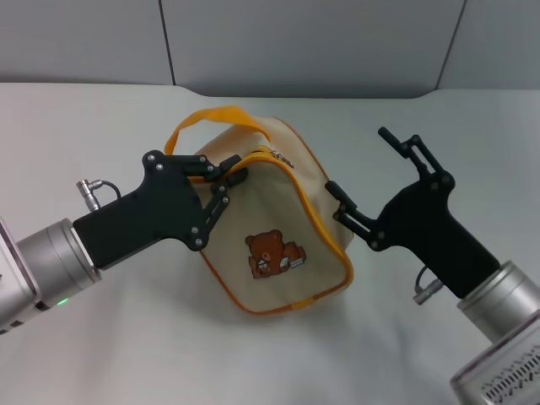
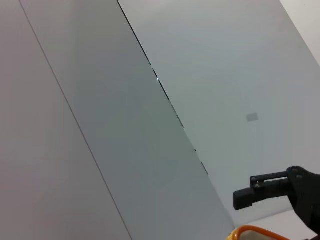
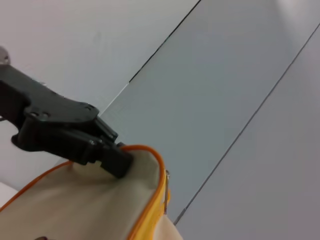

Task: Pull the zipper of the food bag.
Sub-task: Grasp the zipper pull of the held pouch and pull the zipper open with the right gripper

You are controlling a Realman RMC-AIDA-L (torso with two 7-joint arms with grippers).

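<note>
**Bag braced, zipper pull not yet taken**

Boxy beige fabric food bag [image 1: 278, 228] with orange trim and a brown bear patch [image 1: 268, 254], lying tilted on the white tabletop [image 1: 101, 337] between the two arms, orange loop strap [image 1: 211, 118] arching behind. Thin orange-yellow zipper [image 1: 278, 160] running along the upper rim, silvery pull tab [image 1: 286, 159] near the top corner, untouched by either claw.

Left gripper [image 1: 228, 179] pressed against the bag's upper left edge, fingers drawn narrow and seemingly pinching fabric at the rim; confirmed from the right wrist view, black fingers [image 3: 112, 157] on the cloth. Right gripper [image 1: 380, 181] spread wide, lower finger [image 1: 342, 198] close to the bag's right side, upper finger raised well clear.

Judged early: bag steadied, zipper apparently mostly closed, tab still to be reached, gripped and drawn along the rim.
</note>
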